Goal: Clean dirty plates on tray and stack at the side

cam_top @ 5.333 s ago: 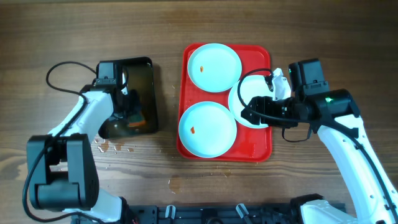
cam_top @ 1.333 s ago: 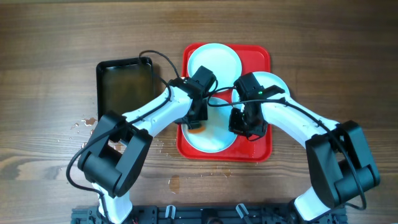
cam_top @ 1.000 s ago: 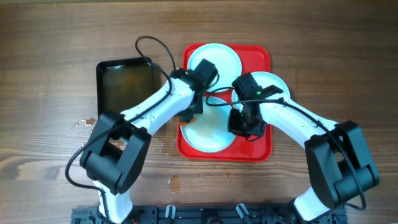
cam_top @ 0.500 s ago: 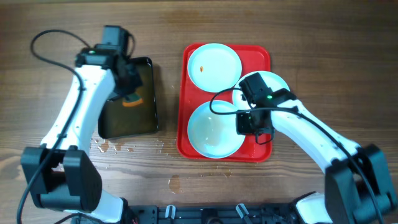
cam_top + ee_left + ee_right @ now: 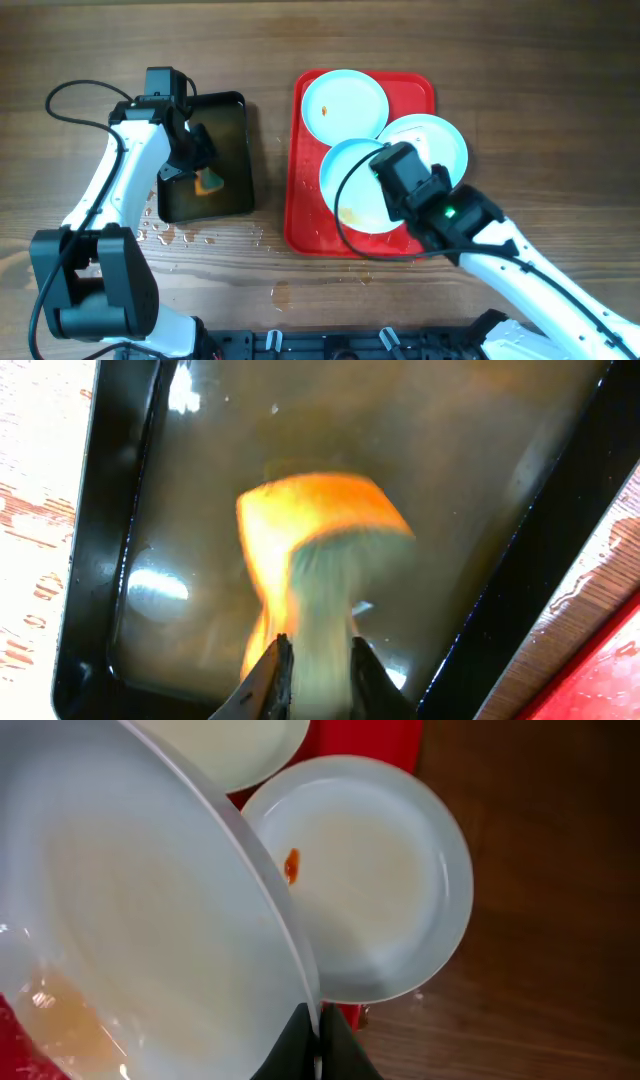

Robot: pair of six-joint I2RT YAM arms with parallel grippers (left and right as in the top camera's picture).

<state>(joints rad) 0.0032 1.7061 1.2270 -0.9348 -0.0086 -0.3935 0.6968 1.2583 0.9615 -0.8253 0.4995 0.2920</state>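
Three pale blue plates show. One plate point(image 5: 345, 98) lies at the far end of the red tray point(image 5: 300, 235) with a small orange smear. A second plate point(image 5: 437, 145) with a smear point(image 5: 291, 865) overhangs the tray's right rim. The third plate point(image 5: 352, 185) hangs tilted above the tray, a wet brownish film on it, with my right gripper point(image 5: 318, 1038) shut on its rim. In the black tray point(image 5: 232, 98) of brownish water, my left gripper point(image 5: 318, 660) holds an orange and pale sponge point(image 5: 320, 530), its fingers against the sponge's sides.
Water drops lie on the wooden table below the black tray point(image 5: 165, 232) and near the front edge point(image 5: 280, 293). The left arm's cable point(image 5: 75, 90) loops over the table at the far left. The black tray's rim point(image 5: 85, 560) stands beside the sponge.
The left arm has carried the sponge from the plate back into the black tray. The right arm has lifted the near plate off the red tray and tilted it.
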